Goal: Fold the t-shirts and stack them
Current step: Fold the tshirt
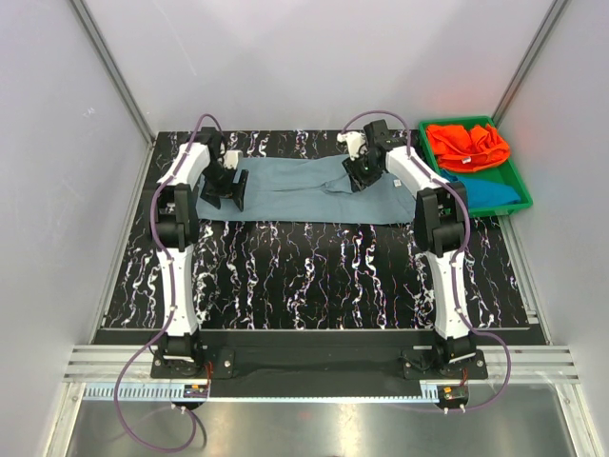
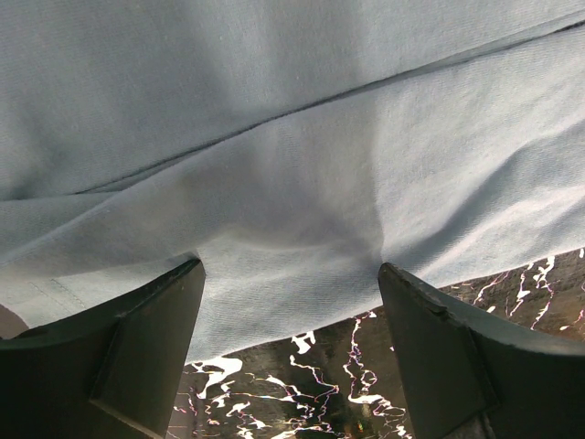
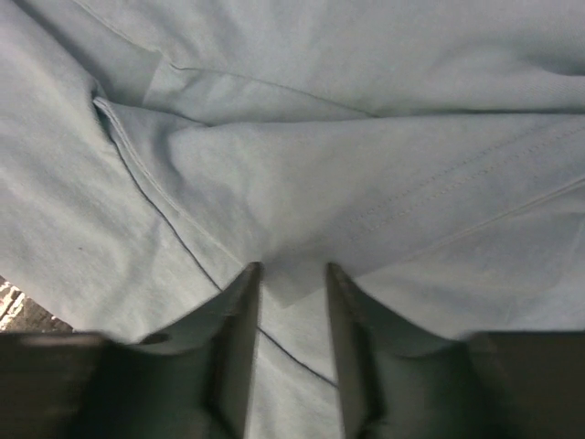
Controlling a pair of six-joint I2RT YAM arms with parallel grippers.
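Top external view: the dusty grey-blue cloth t-shirt (image 1: 304,190) lies seemingly half-folded on the black marbled counter (image 1: 314,276), left of the green plastic tray (image 1: 519,181), which holds 2 unfolded: bright orange t-shirt (image 1: 466,145), teal-blue t-shirt (image 1: 490,193). The left claw (image 2: 288,274) is spread; the right claw (image 3: 292,270) is narrow around a pleat, grip unclear.

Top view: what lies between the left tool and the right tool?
The grey-blue t-shirt, partly folded into a long strip, fills the stretch from the left tool to the right tool; the top view shows this.
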